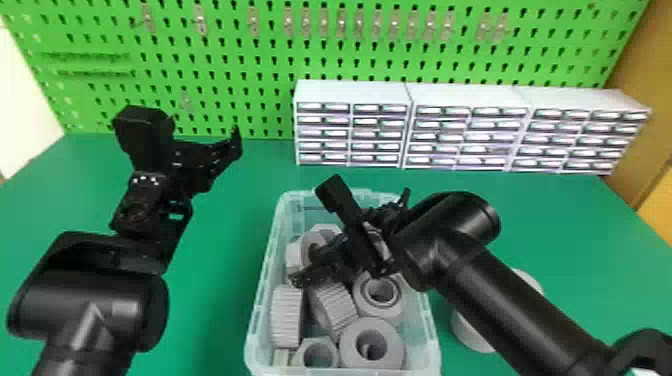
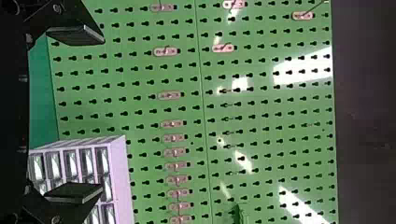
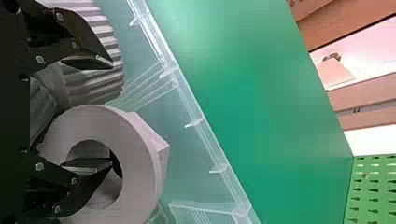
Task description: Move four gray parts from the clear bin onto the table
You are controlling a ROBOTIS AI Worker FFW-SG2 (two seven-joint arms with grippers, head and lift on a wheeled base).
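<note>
"Where's the clear bin (image 1: 431, 322)?"

"Lower middle of the head view, upright on the green table (image 1: 215, 320), gray parts heaped inside."

"What shapes?"

"Near its bottom edge, a thick ring (image 1: 396, 345), hole facing up, right of a hexagonal piece (image 1: 317, 341). Above that piece, a ribbed cylinder (image 1: 286, 317) stands beside a tilted ribbed one (image 1: 332, 305)."

"Any out?"

"A pale gray part (image 1: 470, 332), lower right, on the table, partly hidden."

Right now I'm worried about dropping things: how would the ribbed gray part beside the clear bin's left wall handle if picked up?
The ribbed gray part looks rigid, so it probably won't flex. Its ridges may give the jaws some grip, though contact could be uneven. Its rounded side suggests it might roll if laid that way on the table.
</note>
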